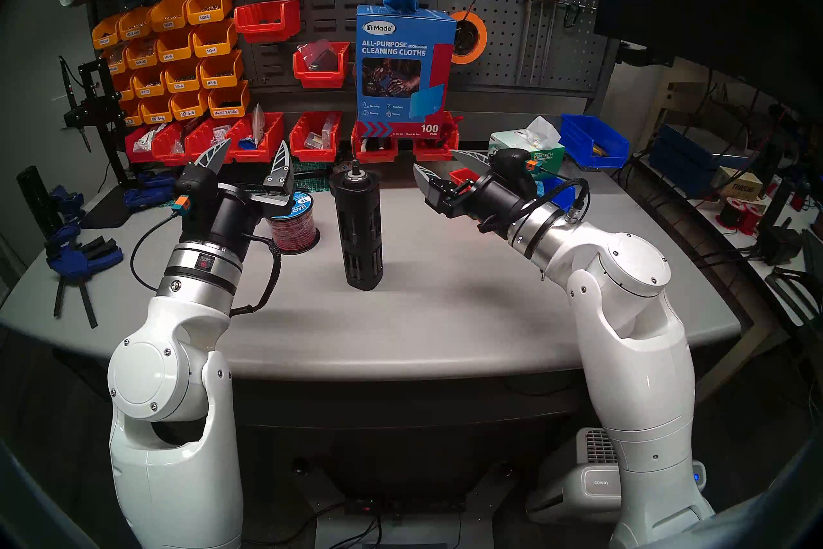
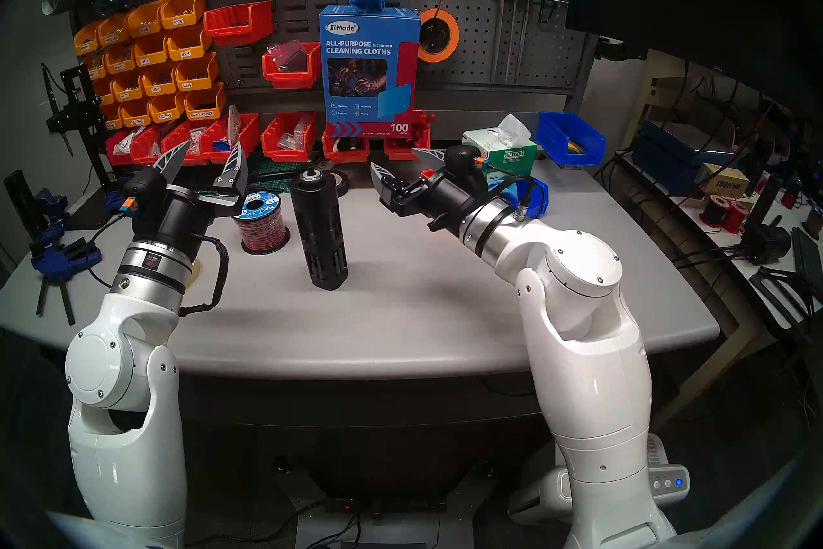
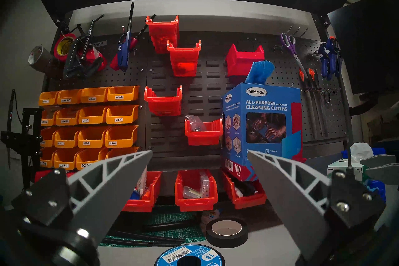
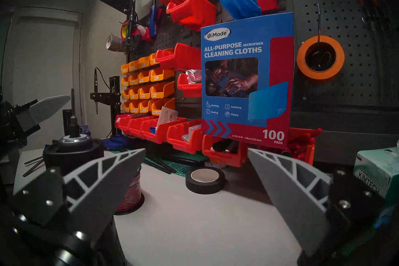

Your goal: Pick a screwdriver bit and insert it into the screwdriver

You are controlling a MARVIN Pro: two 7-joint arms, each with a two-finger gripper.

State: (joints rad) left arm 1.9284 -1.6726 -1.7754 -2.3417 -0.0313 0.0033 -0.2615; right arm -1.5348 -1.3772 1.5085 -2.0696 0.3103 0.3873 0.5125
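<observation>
The grey table (image 1: 445, 312) carries the black screwdriver (image 1: 360, 227), standing upright at its middle with a bit (image 1: 355, 166) seated in its top. Left of it the left gripper (image 1: 251, 158) hangs spread and empty; right of it the right gripper (image 1: 445, 167) gapes empty too.

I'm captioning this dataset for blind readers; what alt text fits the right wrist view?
Two open grey fingers frame a grey table, holding nothing. At left stands the black screwdriver with a bit in its top; behind are a roll of black tape and a blue cleaning-cloth box.
</observation>
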